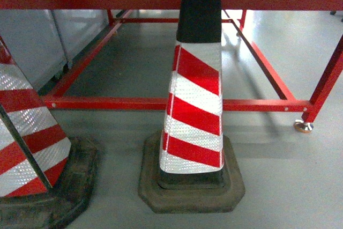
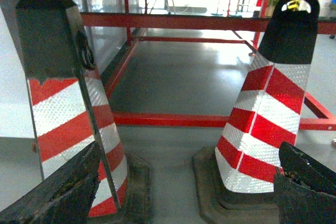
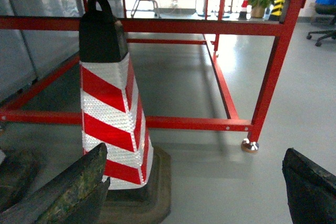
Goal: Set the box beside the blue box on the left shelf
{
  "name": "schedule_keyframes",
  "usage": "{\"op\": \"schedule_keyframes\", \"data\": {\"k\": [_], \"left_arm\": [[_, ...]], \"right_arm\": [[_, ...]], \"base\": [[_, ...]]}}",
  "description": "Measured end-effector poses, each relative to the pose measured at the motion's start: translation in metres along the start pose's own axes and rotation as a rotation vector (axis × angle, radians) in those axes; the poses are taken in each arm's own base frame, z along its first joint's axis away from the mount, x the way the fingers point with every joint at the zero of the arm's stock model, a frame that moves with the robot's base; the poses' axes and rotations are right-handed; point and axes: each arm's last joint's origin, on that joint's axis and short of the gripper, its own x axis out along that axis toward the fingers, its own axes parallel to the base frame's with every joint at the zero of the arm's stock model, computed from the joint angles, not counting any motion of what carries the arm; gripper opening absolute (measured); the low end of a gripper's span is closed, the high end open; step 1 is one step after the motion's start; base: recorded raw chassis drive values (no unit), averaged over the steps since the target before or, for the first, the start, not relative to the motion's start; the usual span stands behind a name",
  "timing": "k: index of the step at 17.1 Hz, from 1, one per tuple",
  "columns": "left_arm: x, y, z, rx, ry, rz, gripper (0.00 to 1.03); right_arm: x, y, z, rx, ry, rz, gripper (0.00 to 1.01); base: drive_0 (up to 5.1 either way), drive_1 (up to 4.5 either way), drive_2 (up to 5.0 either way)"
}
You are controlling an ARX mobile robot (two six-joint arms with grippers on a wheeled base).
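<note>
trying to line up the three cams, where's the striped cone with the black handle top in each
Head: cone stands centre, before the red frame.
Left wrist: same cone at right; a second cone at left.
Right wrist: cone left of centre.
Shared landmark: the red frame's low rail behind it.

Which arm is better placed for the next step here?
Neither clearly: no crate or shelf in view. The left fingers and right fingers are open, empty. Leaning right: it faces bare floor beside one cone; the left looks between that cone and a second cone. Base likely drives first.

Two striped cones (image 1: 194, 89) before red frame (image 1: 161, 103)
</note>
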Motion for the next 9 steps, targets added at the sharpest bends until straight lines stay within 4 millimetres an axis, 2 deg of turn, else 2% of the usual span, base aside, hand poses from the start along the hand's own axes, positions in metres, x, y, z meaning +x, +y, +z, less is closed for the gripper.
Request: {"op": "schedule_keyframes", "data": {"k": [9], "left_arm": [[0.0000,0.0000,0.0002,0.009,-0.002,0.002,0.98]], "right_arm": [[0.0000,0.0000,-0.0001,0.000,0.001,0.000,0.98]], "base": [[0.0,0.00,0.0]]}}
